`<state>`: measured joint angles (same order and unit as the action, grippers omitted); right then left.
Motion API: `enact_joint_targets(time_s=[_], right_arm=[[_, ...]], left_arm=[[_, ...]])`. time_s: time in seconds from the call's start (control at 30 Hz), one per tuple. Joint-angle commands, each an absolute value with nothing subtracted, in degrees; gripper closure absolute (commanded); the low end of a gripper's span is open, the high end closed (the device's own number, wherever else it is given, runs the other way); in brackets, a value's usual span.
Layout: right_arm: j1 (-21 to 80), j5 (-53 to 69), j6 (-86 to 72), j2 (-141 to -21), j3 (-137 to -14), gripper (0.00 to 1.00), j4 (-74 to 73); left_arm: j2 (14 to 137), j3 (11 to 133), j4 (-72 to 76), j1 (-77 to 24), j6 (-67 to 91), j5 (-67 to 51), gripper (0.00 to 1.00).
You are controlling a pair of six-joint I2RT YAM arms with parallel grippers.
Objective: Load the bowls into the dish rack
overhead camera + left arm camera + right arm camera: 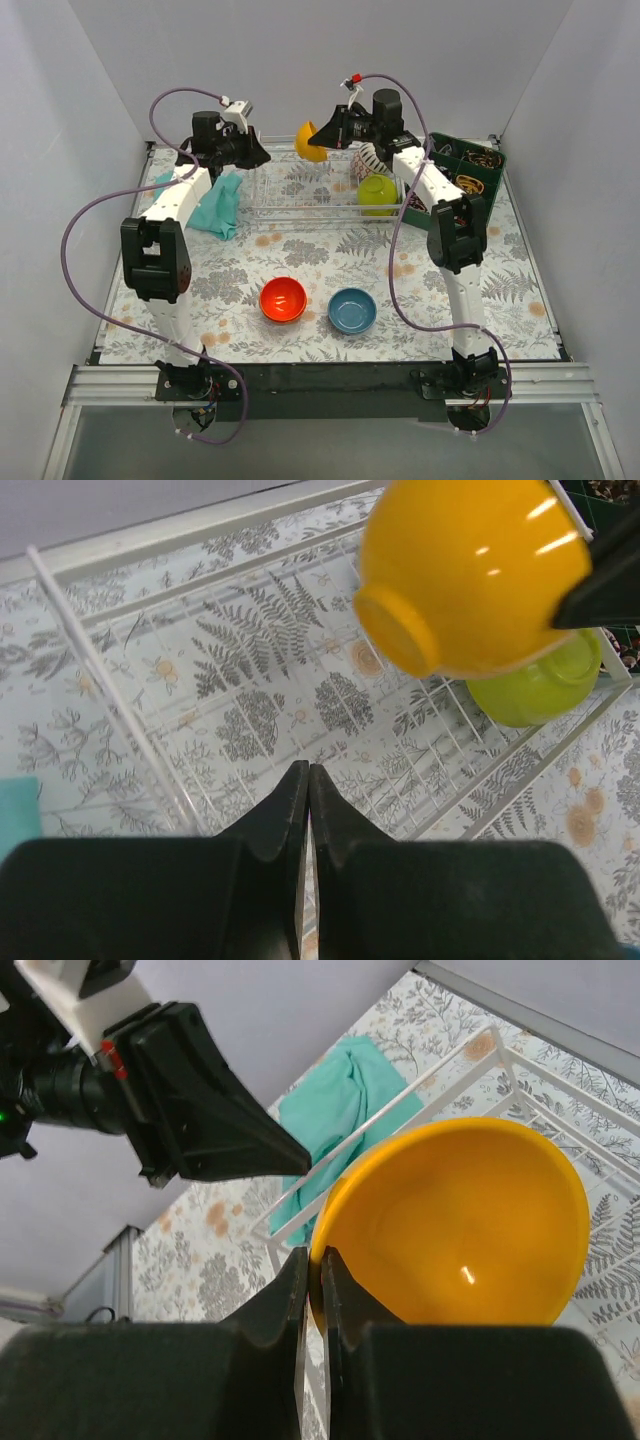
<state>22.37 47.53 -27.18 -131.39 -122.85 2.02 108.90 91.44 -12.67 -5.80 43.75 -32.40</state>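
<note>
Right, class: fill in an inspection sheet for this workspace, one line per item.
Surface: table covered with a fern-print cloth.
Job's things: dish rack holds a lime-green bowl; red-orange bowl and blue bowl sit on the table; yellow bowl is held above the rack.
Clutter: teal cloth left of the rack; dark green tray of small items to its right.
Grippers: right gripper, fingers pinching the yellow bowl's rim; left gripper shut, empty.
Cables: purple cables loop from both arms.
Surroundings: plain grey walls.
</note>
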Motion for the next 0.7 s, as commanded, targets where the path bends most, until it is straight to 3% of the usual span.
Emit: enact_joint_targets(time_s=[0.0, 0.67], right_arm=[[21.0, 48.5, -42.9, -138.0, -125.9, 0.99, 21.5], [22.0, 40.3, -52.0, -151.5, -132.0, 0.99, 28.2]], left_arm=[[112.1, 97.9, -10.8, -7.1, 37.6, -34.5, 1.0], [126.9, 110.4, -11.2, -13.8, 36.0, -29.3, 1.0]])
